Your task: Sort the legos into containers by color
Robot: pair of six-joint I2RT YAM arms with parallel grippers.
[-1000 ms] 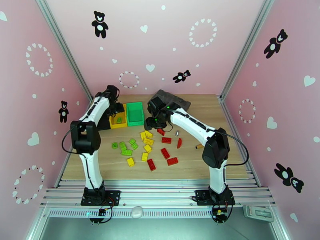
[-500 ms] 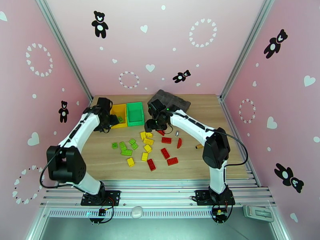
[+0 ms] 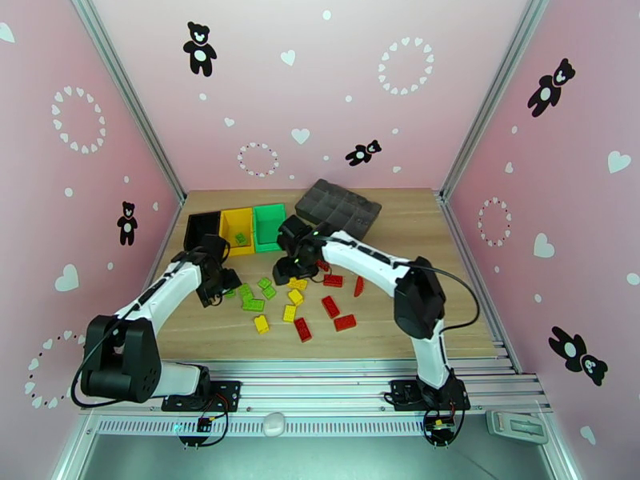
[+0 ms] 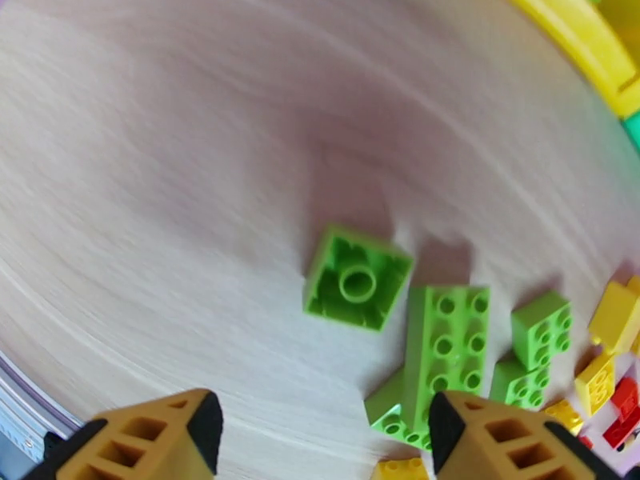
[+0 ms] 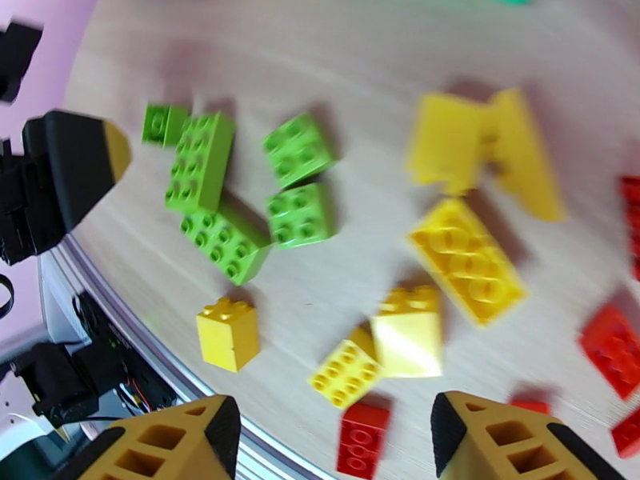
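The legos (image 3: 295, 297) lie mostly loose at mid-worktop (image 3: 400, 314): lime green ones (image 3: 254, 305) to the left, yellow ones (image 3: 290, 314) in the middle, red ones (image 3: 330, 306) to the right. One small green piece (image 3: 239, 238) sits in the yellow bin (image 3: 232, 222); the green bin (image 3: 270, 234) looks empty; the black bin (image 3: 202, 227) is too dark inside to judge. Sorting seems barely begun, and that piece looks misplaced. The left end effector (image 4: 320, 426) hovers spread and empty near an upturned green brick (image 4: 358, 278); the right end effector (image 5: 332, 430) hangs spread and empty above the yellow ones.
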